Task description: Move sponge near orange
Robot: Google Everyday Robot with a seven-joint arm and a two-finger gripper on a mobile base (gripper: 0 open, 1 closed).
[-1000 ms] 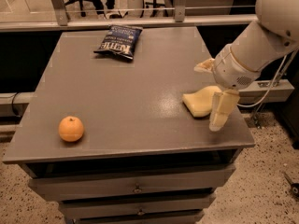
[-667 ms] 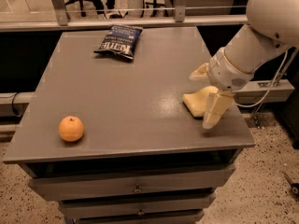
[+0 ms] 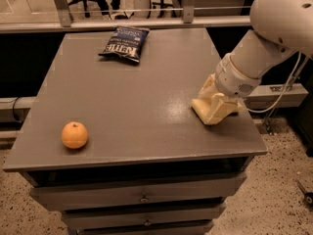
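Observation:
The pale yellow sponge [image 3: 197,106] lies on the grey table [image 3: 132,97] near its right edge, mostly covered by my gripper. My gripper [image 3: 214,103] is down on the sponge, reaching in from the right on the white arm [image 3: 259,48]. The orange [image 3: 75,135] sits near the table's front left corner, far to the left of the sponge and gripper.
A dark blue chip bag [image 3: 125,43] lies at the back middle of the table. The table has drawers [image 3: 142,197] below its front edge. A railing and office chairs stand behind it. A cable [image 3: 283,89] hangs to the right of the arm.
My gripper has come down and moved slightly left, from just above the sponge to right on it. The sponge, orange and chip bag have not moved.

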